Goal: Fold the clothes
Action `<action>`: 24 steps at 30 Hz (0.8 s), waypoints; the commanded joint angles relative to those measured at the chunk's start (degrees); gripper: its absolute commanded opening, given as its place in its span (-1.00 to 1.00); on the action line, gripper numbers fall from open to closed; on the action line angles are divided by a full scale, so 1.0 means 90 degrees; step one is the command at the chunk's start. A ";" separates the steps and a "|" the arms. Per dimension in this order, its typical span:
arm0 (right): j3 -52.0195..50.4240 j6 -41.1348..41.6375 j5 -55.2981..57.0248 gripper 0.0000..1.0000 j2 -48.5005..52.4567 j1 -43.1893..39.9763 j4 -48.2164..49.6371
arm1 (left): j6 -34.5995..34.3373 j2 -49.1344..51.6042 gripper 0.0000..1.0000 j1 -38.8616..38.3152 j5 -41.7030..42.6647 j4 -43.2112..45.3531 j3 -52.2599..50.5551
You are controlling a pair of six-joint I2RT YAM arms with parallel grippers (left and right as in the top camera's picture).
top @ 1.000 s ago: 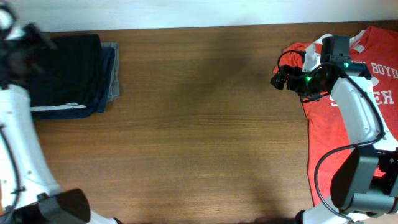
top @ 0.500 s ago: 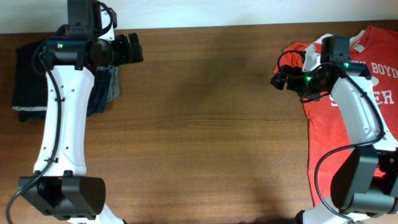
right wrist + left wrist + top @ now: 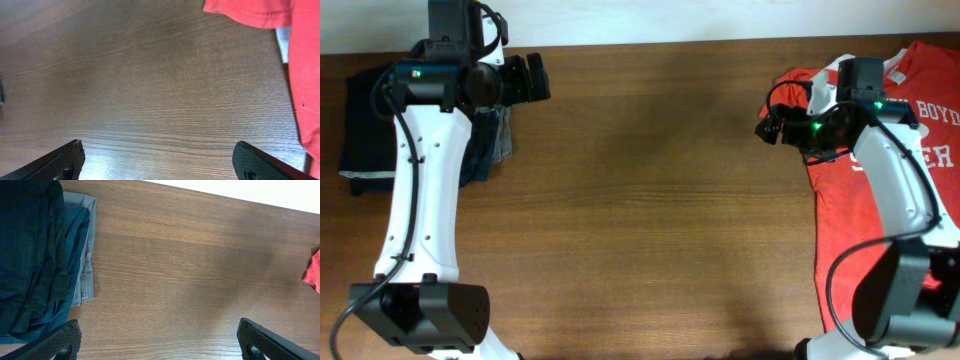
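Note:
The clothes, a black pair of shorts [image 3: 365,125], lie folded on top of a stack at the table's far left, a whitish strip [image 3: 365,180] showing along their near edge. In the left wrist view the shorts [image 3: 25,245] fill the upper left corner. My left gripper [image 3: 533,78] hovers just right of the stack, open over bare wood [image 3: 160,330], holding nothing. My right gripper [image 3: 767,125] is open too, over bare wood [image 3: 159,150] at the left edge of the red T-shirt.
Under the shorts lie a navy-blue garment [image 3: 75,240] and a grey one [image 3: 89,245]. A red T-shirt [image 3: 840,230] with white lettering is spread at the right edge, partly under the right arm. The brown wooden table [image 3: 650,200] stretches between the arms.
A second ago the left arm was a blur at the far left edge by the stack. It has since swung to the stack's right side and held still. The right arm has not moved.

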 commanded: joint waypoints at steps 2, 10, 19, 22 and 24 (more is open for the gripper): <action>0.0022 -0.0022 0.0056 0.96 -0.1639 -0.0010 0.0019 | 0.0104 0.0029 0.99 -0.0002 -0.0068 -0.0010 -0.0007; 0.0022 -0.0022 0.0056 0.97 -0.4918 0.1025 0.0019 | 0.0104 0.0029 0.99 -0.0002 -0.0068 -0.0010 -0.0007; -0.0194 -0.0024 0.0522 0.96 -0.8429 0.1887 -0.1435 | 0.0104 0.0029 0.99 -0.0002 -0.0068 -0.0010 -0.0007; -0.1059 -0.0022 0.0624 0.97 -0.9357 0.1717 -0.1399 | 0.0104 0.0029 0.99 -0.0002 -0.0068 -0.0010 -0.0007; -0.1770 -0.0024 0.0636 0.96 -0.9809 0.1586 -0.1095 | 0.0104 0.0029 0.99 -0.0002 -0.0068 -0.0010 -0.0007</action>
